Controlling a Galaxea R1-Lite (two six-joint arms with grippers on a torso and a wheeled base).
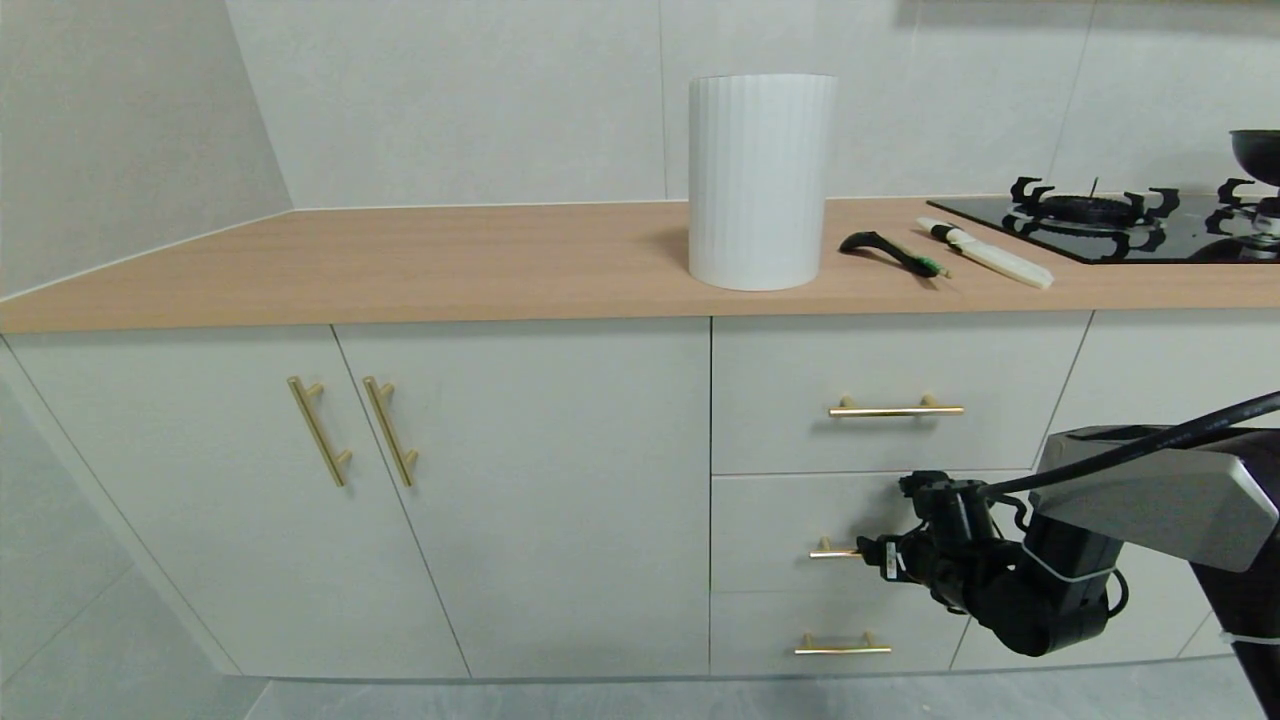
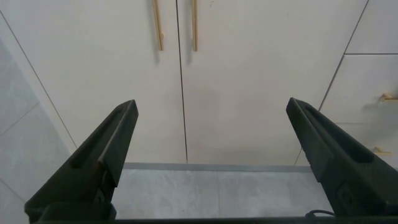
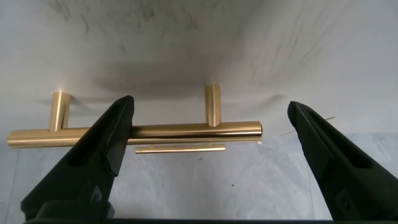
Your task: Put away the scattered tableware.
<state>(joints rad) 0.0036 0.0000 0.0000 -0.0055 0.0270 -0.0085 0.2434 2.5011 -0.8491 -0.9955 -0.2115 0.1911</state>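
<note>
On the wooden counter (image 1: 450, 260) lie a black-handled utensil (image 1: 893, 251) and a white-bladed knife (image 1: 987, 253), to the right of a tall white ribbed container (image 1: 760, 180). My right gripper (image 1: 884, 557) hangs low in front of the drawer stack, at the middle drawer's brass handle (image 1: 834, 550). In the right wrist view that handle (image 3: 186, 131) runs crosswise just beyond the open right gripper (image 3: 210, 107), nothing clamped. My left gripper (image 2: 211, 106) is open and empty, facing the double cabinet doors (image 2: 249, 81) near the floor.
A black gas hob (image 1: 1110, 225) takes up the counter's right end. Three drawers are stacked, with a top handle (image 1: 896, 408) and a bottom handle (image 1: 843, 648). The double doors carry two vertical brass handles (image 1: 320, 430). Grey tiled floor (image 2: 211, 193) lies below.
</note>
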